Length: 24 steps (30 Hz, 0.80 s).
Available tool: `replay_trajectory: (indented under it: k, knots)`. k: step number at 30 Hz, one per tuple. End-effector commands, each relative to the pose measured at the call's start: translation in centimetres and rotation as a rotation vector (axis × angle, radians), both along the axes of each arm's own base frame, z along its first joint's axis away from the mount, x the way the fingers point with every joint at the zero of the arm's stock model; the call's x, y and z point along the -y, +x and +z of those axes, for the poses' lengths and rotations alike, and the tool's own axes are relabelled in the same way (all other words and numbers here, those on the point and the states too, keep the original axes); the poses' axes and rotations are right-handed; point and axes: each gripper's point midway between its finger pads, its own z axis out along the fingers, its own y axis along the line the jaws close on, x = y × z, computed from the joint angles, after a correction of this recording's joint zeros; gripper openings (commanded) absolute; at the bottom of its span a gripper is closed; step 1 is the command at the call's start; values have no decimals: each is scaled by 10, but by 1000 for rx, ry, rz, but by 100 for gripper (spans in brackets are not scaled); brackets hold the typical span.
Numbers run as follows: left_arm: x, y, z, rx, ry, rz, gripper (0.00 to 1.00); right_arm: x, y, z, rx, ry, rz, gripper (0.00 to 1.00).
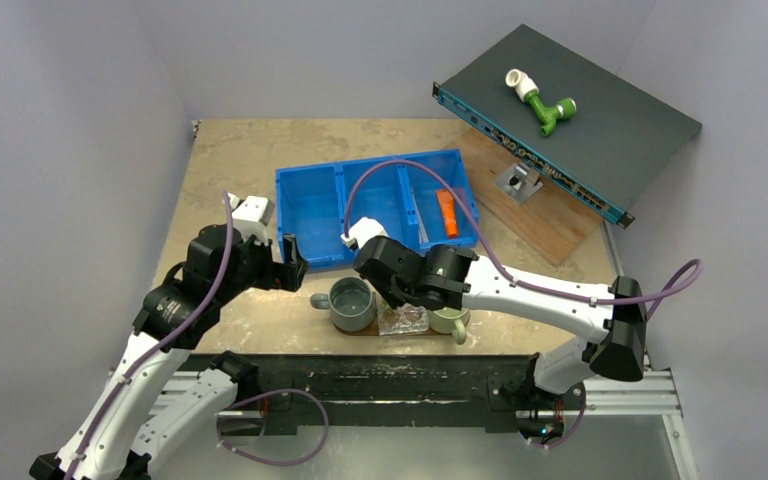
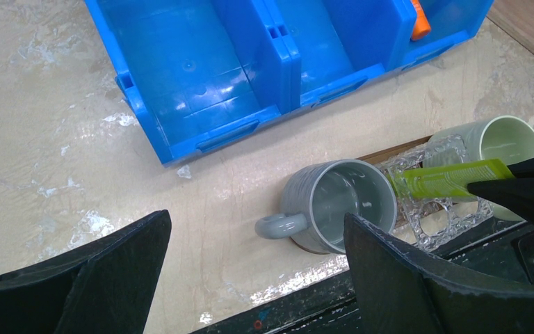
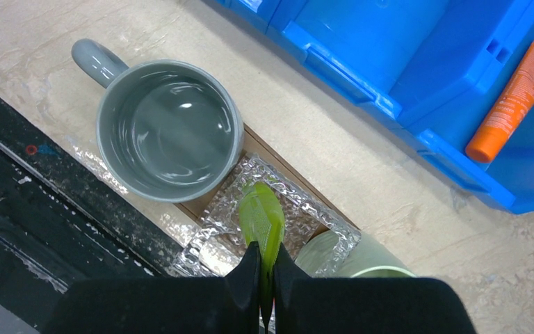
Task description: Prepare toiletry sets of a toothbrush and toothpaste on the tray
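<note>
From above, just right of the grey mug [image 1: 351,303]: the right pincer [image 1: 392,297], lowered over a clear textured dish [image 1: 403,320], with a pale green mug [image 1: 448,320] further right, past the dish. Just left of the grey mug and a little beyond it: the left pincer [image 1: 295,262], above the tabletop [image 1: 230,160] by the near wall of a blue bin [image 1: 310,205]. Beyond the grey mug and to its right, in the bin's right compartment: the orange tube [image 1: 446,213], lying flat. Far beyond and right of the grey mug: a dark flat box [image 1: 610,130] carrying a green-and-white pipe fitting [image 1: 542,103]. From the left wrist: left fingers [image 2: 97,278] wide apart with nothing between them, above the tabletop near the grey mug. Right of the grey mug, over the dish: the green tube [image 2: 445,179], clamped near its flat end by the right pincer, other end close to the grey mug's rim. Under the grey mug and dish: a sliver of the brown tray [image 2: 398,150]. From the right wrist: right fingers [image 3: 247,278] pressed together on the green tube, tube pointing down at the dish just right of the grey mug; contact with the dish impossible to tell.
</note>
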Motion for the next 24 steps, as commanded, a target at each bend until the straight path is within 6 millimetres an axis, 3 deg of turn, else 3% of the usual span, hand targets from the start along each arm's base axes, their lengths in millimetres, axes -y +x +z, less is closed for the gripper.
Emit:
replay_trajectory:
  k: [1, 24]
  knots:
    - [0, 5, 6, 38, -10, 4, 94, -8, 8, 7, 42, 69, -61, 0]
    - [0, 5, 5, 38, -8, 3, 94, 3, 21, -18, 11, 88, -190, 0]
